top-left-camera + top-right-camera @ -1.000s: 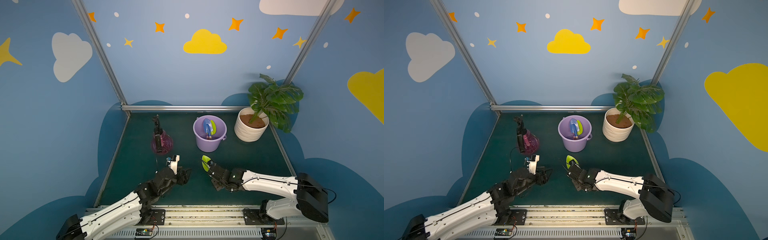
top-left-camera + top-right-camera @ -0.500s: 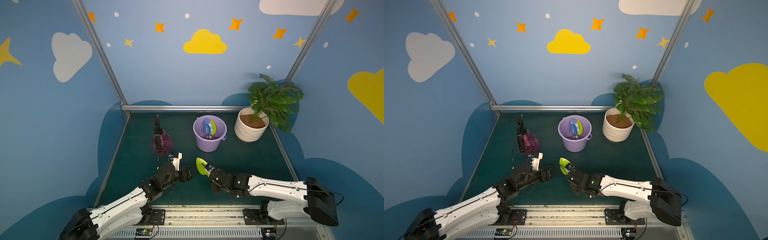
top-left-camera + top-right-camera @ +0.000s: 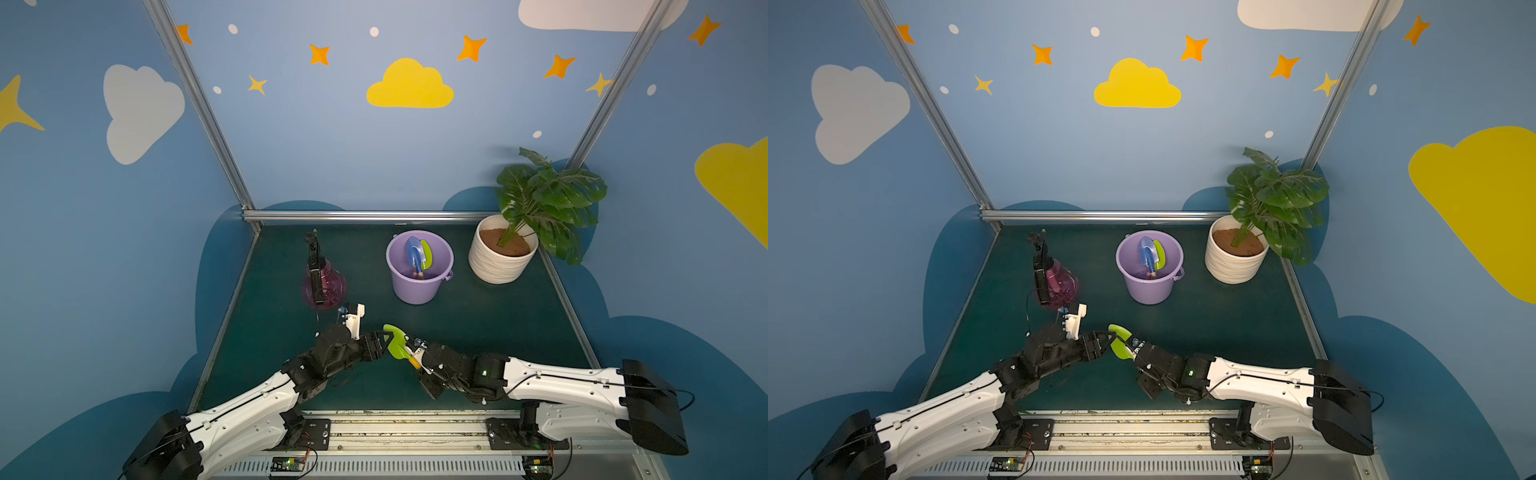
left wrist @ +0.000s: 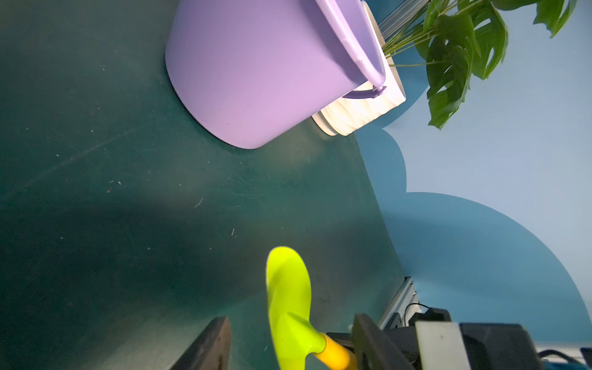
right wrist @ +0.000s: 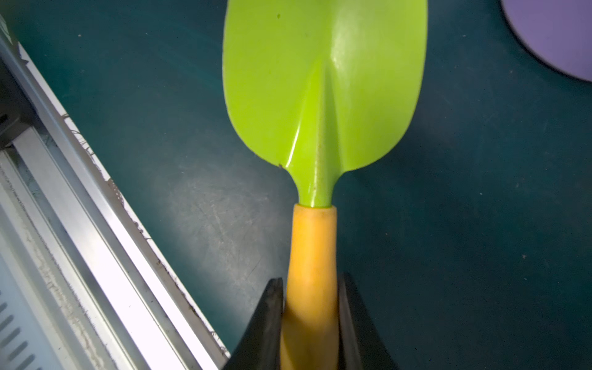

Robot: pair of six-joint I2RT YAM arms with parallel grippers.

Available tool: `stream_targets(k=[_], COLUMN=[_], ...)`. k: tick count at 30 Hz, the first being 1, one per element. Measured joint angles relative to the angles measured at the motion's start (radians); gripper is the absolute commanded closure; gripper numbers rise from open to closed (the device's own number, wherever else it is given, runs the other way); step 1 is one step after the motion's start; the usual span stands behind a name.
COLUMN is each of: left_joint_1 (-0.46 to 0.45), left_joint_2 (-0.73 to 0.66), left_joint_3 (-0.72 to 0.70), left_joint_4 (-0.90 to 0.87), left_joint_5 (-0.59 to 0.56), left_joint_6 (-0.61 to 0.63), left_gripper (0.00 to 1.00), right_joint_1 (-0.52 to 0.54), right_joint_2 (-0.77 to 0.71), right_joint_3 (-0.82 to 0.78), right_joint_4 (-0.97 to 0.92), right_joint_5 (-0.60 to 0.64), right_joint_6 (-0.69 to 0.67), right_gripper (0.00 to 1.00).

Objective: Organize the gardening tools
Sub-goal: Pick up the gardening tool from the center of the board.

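Note:
My right gripper (image 5: 310, 282) is shut on the yellow handle of a lime-green trowel (image 5: 323, 80), holding it just above the mat near the front middle in both top views (image 3: 397, 343) (image 3: 1120, 343). My left gripper (image 4: 291, 320) is open, with one finger on each side of the trowel's blade (image 4: 288, 288) and a gap showing on both sides. A blue spade (image 3: 413, 253) and a second green trowel (image 3: 427, 254) stand in the lilac bucket (image 3: 419, 286). The pink spray bottle (image 3: 324, 286) stands upright at the back left.
A white ribbed plant pot (image 3: 498, 266) with a leafy plant stands at the back right, next to the bucket. The aluminium rail (image 5: 80, 198) runs along the mat's front edge, close behind both wrists. Blue walls enclose the mat on three sides.
My right gripper has carried the trowel leftward toward the middle. My left gripper has reached right to meet it, and its fingers now straddle the blade, standing closer together than before.

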State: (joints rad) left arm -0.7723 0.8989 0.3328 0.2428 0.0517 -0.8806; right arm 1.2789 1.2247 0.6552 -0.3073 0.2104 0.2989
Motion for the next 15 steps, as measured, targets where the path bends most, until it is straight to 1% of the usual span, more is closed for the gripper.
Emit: stream_targets(k=[7, 10, 15], left_joint_1=[0.002, 0.005, 0.006], left_joint_2=[-0.001, -0.001, 0.012], left_joint_3=[0.000, 0.000, -0.001], left_joint_4=[0.007, 0.008, 0.018], left_joint_5=[0.005, 0.005, 0.006], left_joint_6=[0.005, 0.006, 0.008], left_gripper=[0.59, 0.60, 0.57], right_joint_1=[0.014, 0.016, 0.022], right_joint_2=[0.021, 0.021, 0.019], right_joint_3=[0.000, 0.000, 0.000], right_joint_4=[0.005, 0.005, 0.006], right_joint_5=[0.005, 0.011, 0.016], right_joint_6=[-0.008, -0.009, -0.010], right_gripper=[0.97, 0.97, 0.96])
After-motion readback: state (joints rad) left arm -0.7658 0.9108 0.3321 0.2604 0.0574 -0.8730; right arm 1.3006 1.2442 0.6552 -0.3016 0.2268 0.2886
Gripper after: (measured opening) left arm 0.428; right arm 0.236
